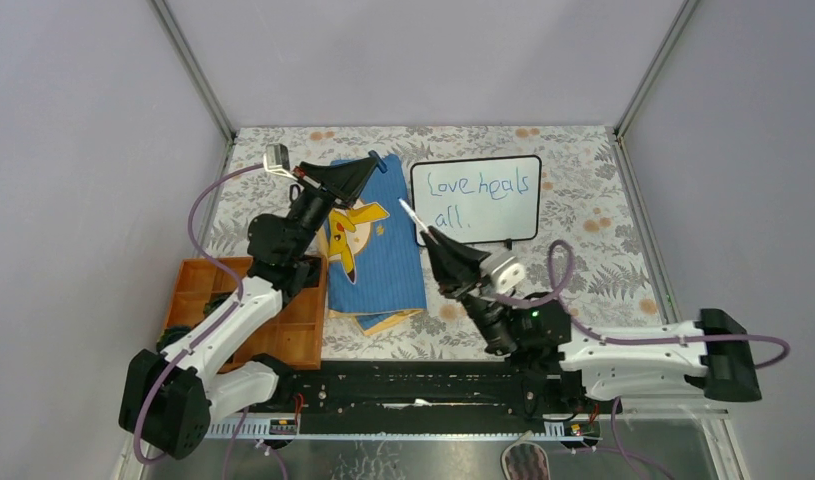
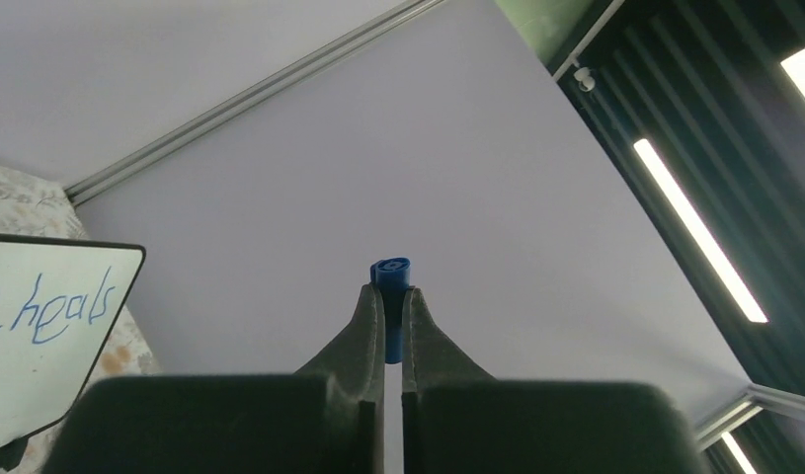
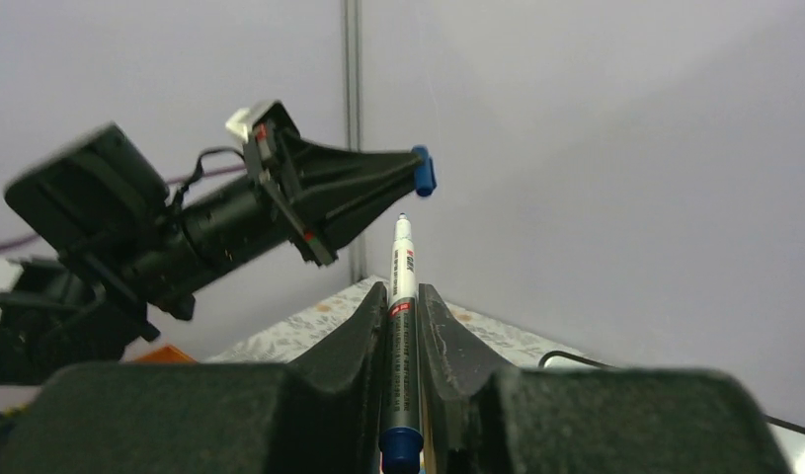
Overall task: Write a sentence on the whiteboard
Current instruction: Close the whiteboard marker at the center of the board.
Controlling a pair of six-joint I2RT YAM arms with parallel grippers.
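The whiteboard [image 1: 508,215] lies flat at the back of the table, and its right end shows in the left wrist view [image 2: 33,375]. The sentence [image 1: 480,187] is in thin blue script, "Love heals all", over two lines. My right gripper [image 1: 429,236] is shut on a white marker [image 3: 403,286], bare tip up, by the board's lower left corner. My left gripper [image 2: 388,294] is raised above the table to the board's left and shut on the marker's blue cap [image 2: 390,281]. The right wrist view shows the cap [image 3: 424,171] just above and right of the marker's tip, apart from it.
A blue cartoon-print cloth [image 1: 383,255] lies left of the board under my left gripper. An orange wooden tray [image 1: 298,335] sits at the front left by the left arm. Grey walls enclose the floral table cover [image 1: 593,250] on three sides.
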